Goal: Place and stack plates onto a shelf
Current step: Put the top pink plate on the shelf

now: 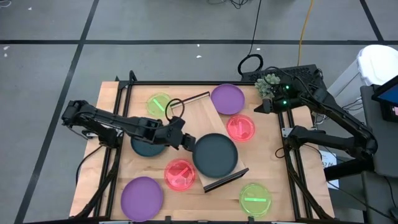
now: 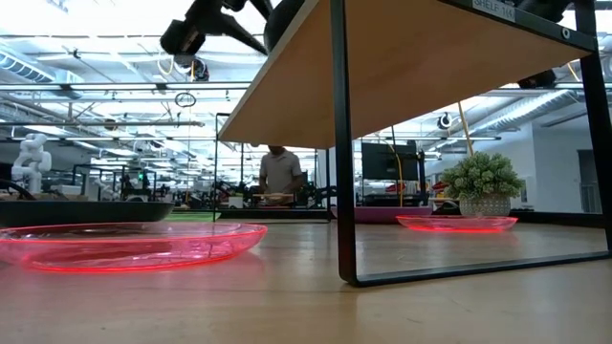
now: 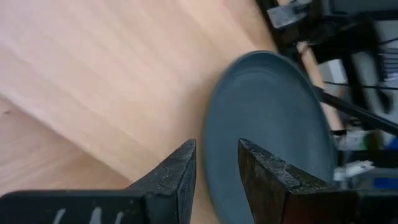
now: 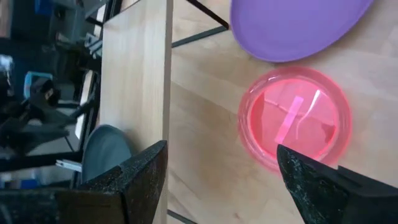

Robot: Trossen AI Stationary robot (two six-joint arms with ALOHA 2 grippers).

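Note:
The shelf is a light-wood board on dark end frames, lying aslant mid-table. One dark teal-black plate lies flat on its near half. My left gripper is at that plate's left rim, its fingers close together. The second dark plate lies on the table under my left arm. My right gripper is open above the table's far right, by the plant, touching nothing. It looks over a pink-red plate and a purple plate. My left gripper has the dark teal-black plate's left rim between its two fingers, one finger over the plate's face and the other outside the rim. The fingers come slanting from the table's left. The plate lies flat on the shelf board.
Flat on the table lie green plates, purple plates and pink-red plates. A potted plant stands at the far right. The shelf's dark leg stands close in the low view, where a person shows far behind.

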